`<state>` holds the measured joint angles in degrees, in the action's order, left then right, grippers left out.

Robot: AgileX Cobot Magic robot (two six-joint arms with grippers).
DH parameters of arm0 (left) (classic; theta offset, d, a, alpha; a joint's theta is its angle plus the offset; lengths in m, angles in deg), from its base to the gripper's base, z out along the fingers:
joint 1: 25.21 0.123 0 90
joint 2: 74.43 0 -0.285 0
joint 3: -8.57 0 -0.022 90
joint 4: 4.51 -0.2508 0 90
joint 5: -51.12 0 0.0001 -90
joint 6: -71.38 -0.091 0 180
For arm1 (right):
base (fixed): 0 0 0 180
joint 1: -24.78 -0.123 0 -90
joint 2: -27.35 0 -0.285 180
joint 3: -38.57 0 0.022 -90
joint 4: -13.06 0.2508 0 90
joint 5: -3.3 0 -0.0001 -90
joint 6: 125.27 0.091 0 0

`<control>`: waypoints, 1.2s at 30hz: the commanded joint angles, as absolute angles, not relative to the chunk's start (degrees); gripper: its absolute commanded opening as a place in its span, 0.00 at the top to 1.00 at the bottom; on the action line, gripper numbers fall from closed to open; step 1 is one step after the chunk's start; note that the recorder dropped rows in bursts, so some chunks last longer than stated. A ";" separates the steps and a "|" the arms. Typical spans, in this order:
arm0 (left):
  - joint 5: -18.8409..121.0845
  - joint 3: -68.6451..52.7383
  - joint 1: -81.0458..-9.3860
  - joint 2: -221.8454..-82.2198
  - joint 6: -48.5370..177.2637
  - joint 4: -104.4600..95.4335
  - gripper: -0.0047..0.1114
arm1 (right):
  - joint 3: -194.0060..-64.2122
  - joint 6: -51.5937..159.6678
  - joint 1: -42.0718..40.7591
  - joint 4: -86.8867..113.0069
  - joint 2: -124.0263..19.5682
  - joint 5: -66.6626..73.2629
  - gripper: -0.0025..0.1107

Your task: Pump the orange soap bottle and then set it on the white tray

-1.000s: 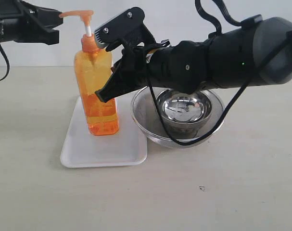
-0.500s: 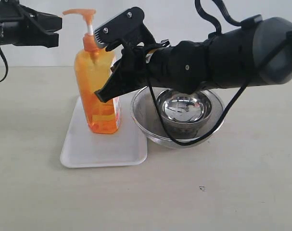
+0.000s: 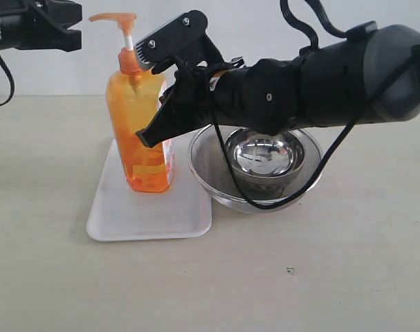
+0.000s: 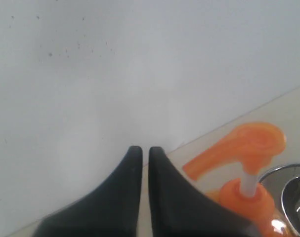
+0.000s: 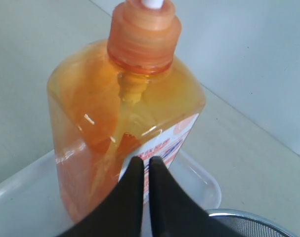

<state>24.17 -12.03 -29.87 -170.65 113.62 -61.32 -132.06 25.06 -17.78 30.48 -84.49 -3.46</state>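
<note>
Orange and translucent, the bottle (image 3: 137,117) (image 5: 125,113) (image 4: 253,143) is standing upright on the tray (image 3: 147,221) (image 5: 16,197), its long axis running straight up. Its base is sitting on the tray's far part, about midway between the left and right edges. The pump spout is pointing toward the left of the exterior view, and the label is facing the right arm.

The left fingers (image 3: 64,34) (image 4: 164,187) are hanging high at the upper left of that view, about level with the spout and apart from it. They are pressed together with only a thin slit between them, grasping nothing. The right fingers (image 3: 154,131) (image 5: 159,187) are clenched the same way and empty. Their tips are lying at the labelled side about halfway up the bottle; whether they are touching it I cannot tell.

The tray's near half is lying bare in front of the bottle. A mesh bowl (image 3: 204,169) holding a steel bowl (image 3: 265,158) is sitting just beside the tray's right edge, under the right arm. To the left and in front, the pale beige surface (image 3: 334,277) is lying open. A plain white wall (image 3: 244,28) is rising behind.
</note>
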 commanded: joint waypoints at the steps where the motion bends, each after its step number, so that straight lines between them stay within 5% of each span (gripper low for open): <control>1: 22.16 -10.79 -29.94 -170.63 112.94 -60.38 0.92 | -132.37 24.93 -17.72 30.28 -84.49 -3.31 0.97; 36: 21.00 -10.64 -29.94 -170.95 115.54 -65.60 0.92 | -132.37 24.81 -17.72 30.28 -84.49 -2.84 0.97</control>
